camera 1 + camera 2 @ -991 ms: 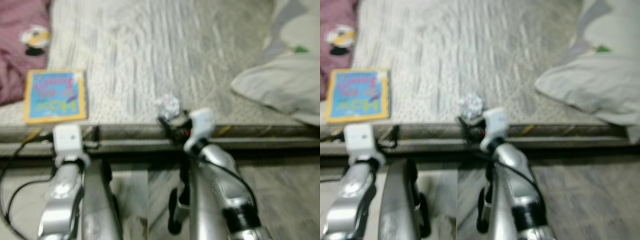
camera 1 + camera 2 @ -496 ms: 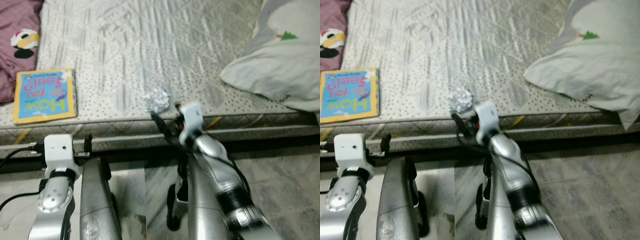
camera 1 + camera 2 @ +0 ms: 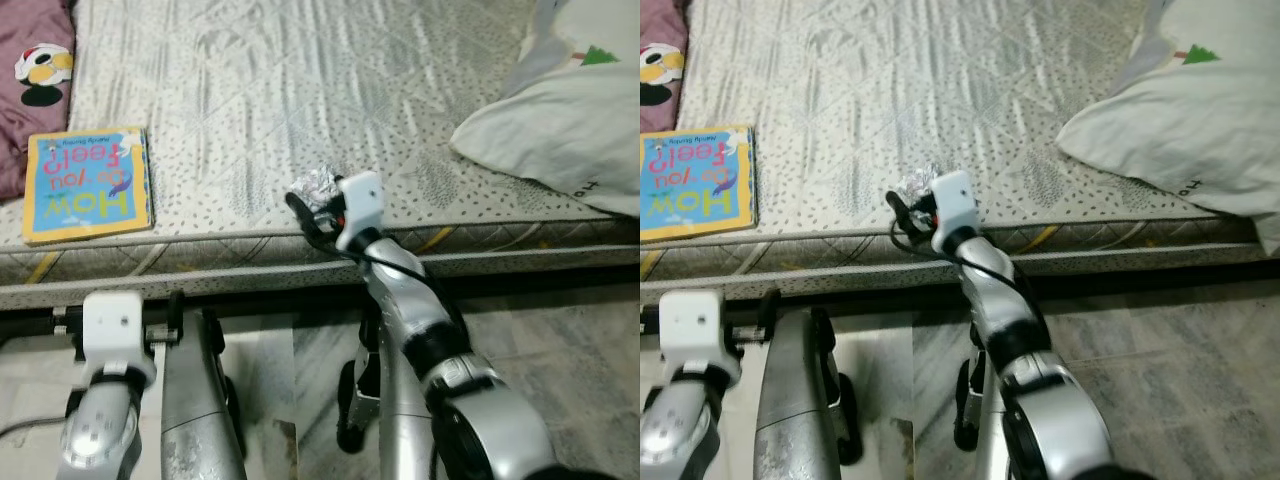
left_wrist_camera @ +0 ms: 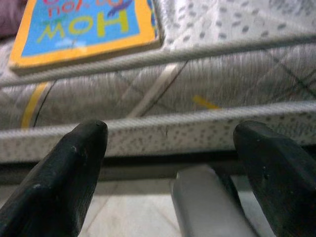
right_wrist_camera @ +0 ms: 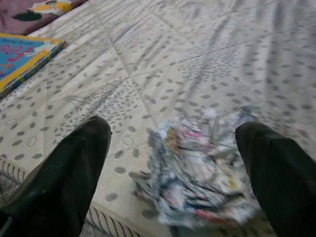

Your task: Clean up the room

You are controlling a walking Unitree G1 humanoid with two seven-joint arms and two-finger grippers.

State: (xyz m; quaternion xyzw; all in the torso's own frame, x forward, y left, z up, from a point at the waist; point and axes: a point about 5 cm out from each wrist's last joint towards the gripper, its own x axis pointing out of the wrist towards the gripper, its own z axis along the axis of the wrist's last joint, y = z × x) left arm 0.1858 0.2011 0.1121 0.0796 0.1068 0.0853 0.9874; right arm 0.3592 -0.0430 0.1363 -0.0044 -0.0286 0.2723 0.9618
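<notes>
We see the right gripper (image 5: 173,163) reaching over the front edge of the mattress (image 3: 330,90), fingers spread wide with nothing between them in contact. The crumpled paper ball (image 5: 197,168) lies on the mattress surface between the two black fingers (image 5: 59,177) and apart from both. In the head views, the ball (image 3: 315,186) sits near the mattress's front edge, just to the left of the right wrist housing.

The left gripper (image 4: 173,168) is held low in front of the mattress side, its fingers also spread wide and holding nothing. A picture book (image 3: 88,183) with a yellow border lies flat on the mattress, well to the left of the ball. A white pillow (image 3: 560,130) rests at the right, and a maroon cloth (image 3: 30,90) lies at the far left.
</notes>
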